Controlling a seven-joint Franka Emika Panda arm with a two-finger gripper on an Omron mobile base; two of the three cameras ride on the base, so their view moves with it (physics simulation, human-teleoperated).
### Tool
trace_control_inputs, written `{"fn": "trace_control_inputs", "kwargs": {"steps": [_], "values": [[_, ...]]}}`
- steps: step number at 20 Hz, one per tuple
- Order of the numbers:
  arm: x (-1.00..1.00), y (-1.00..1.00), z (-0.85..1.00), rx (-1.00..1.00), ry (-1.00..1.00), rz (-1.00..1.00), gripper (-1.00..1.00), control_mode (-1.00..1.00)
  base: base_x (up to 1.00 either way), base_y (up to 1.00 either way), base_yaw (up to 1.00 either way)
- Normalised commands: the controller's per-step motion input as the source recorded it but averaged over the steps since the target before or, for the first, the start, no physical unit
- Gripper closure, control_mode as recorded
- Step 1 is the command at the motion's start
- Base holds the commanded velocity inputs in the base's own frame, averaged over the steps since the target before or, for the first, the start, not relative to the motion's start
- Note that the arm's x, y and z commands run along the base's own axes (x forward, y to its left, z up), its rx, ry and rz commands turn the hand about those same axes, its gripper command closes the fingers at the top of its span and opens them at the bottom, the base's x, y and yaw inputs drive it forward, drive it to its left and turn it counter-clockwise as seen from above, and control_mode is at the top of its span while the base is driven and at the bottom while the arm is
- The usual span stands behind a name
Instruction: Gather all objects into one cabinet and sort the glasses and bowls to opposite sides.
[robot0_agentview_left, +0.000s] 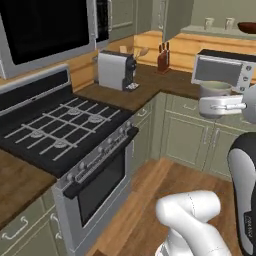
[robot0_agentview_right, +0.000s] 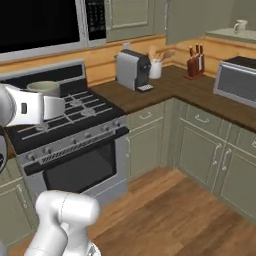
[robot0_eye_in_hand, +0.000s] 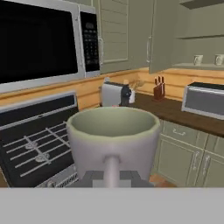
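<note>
A: Hand view, foreground?

B: Pale grey-green bowl (robot0_eye_in_hand: 113, 133), upright, rim level, clamped in the pincer (robot0_eye_in_hand: 112, 175), whose jaws are closed on its handle.

A: Behind it?

B: Stove (robot0_eye_in_hand: 35, 140) at left, microwave (robot0_eye_in_hand: 43, 41) above. On the far counter (robot0_eye_in_hand: 175, 111): coffee machine (robot0_eye_in_hand: 114, 93), knife block (robot0_eye_in_hand: 158, 91), toaster oven (robot0_eye_in_hand: 204, 100) at right.

A: The shelf?

B: Two cream tumblers (robot0_eye_in_hand: 198, 59) stand apart on the open cabinet's shelf (robot0_eye_in_hand: 192, 66), upper right.

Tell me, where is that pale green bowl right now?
The pale grey-green bowl is held up in the air by the robot's hand, in front of the stove, away from any counter.
</note>
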Motion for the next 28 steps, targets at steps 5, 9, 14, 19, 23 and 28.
{"fn": "trace_control_inputs", "kwargs": {"steps": [5,9,14,19,23,28], "values": [[0.00,0.00,0.00,0.00,0.00,0.00,1.00,1.00,0.00,0.00,-0.76],[0.00,0.00,0.00,0.00,0.00,0.00,1.00,1.00,0.12,0.00,-0.66],[0.00,0.00,0.00,0.00,0.00,0.00,1.00,1.00,0.39,0.17,-0.49],[0.00,0.00,0.00,0.00,0.00,0.00,1.00,1.00,0.62,0.41,-0.34],[0.00,0.00,0.00,0.00,0.00,0.00,1.00,1.00,0.83,0.56,-0.22],[0.00,0.00,0.00,0.00,0.00,0.00,1.00,1.00,0.87,0.56,-0.22]]}}
